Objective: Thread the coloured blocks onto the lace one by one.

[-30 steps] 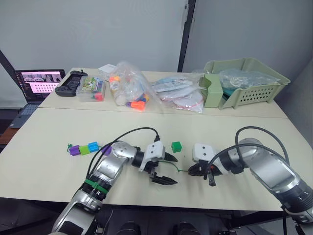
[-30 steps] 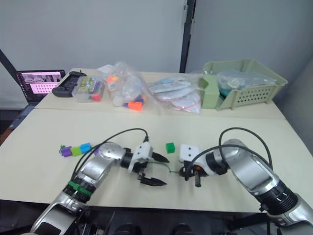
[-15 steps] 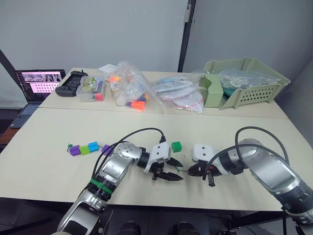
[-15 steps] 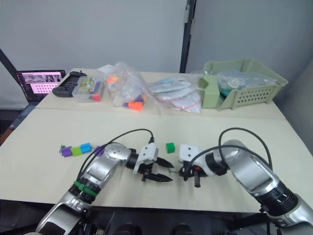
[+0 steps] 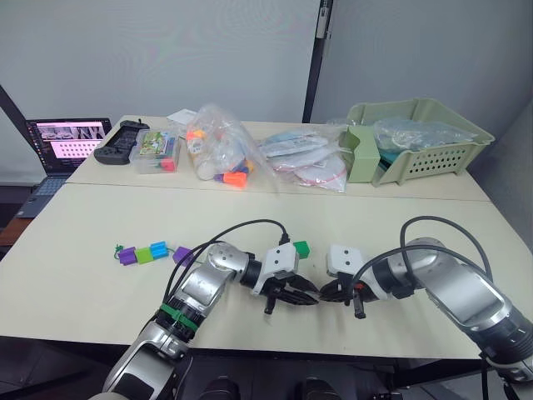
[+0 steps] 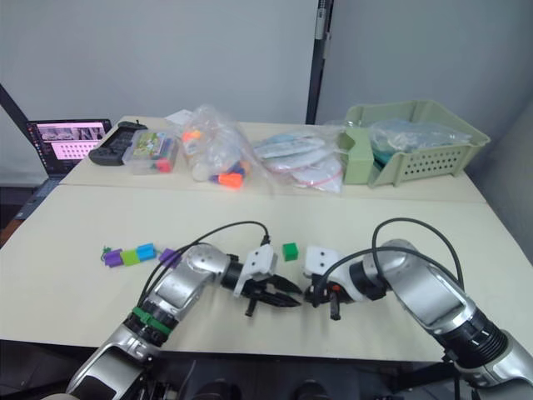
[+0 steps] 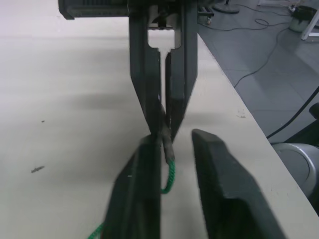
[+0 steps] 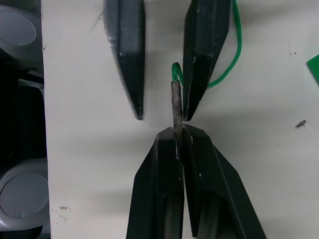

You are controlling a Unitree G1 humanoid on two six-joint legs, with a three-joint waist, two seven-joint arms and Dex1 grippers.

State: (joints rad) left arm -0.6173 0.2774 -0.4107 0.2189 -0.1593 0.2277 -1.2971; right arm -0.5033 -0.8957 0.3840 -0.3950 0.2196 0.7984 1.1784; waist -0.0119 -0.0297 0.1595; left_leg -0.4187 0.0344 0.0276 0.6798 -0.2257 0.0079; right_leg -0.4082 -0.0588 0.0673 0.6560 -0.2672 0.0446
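Note:
My right gripper (image 8: 180, 130) is shut on the lace's pale stiff tip (image 8: 176, 99), low over the table near its front edge. My left gripper (image 5: 306, 298) meets it nose to nose. Its jaws are narrowed but still apart, and the tip lies against one of its fingers (image 7: 142, 179) without being pinched. The green lace (image 7: 170, 174) curls away behind that finger. A dark green block (image 5: 301, 247) sits loose just behind the grippers. At the left, a purple (image 5: 127, 257), a lime (image 5: 144, 254), a blue (image 5: 158, 249) and a second purple block (image 5: 181, 254) lie in a row on the lace.
The back of the table holds a laptop (image 5: 67, 142), a black controller (image 5: 123, 140), a clear box (image 5: 156, 152), clear bags (image 5: 221, 154) with orange pieces and a green basket (image 5: 416, 137). Black cables (image 5: 241, 227) loop over both arms.
My left gripper has slid right to meet the right gripper, and its wide-open jaws have narrowed around the lace tip. The right arm has stayed put.

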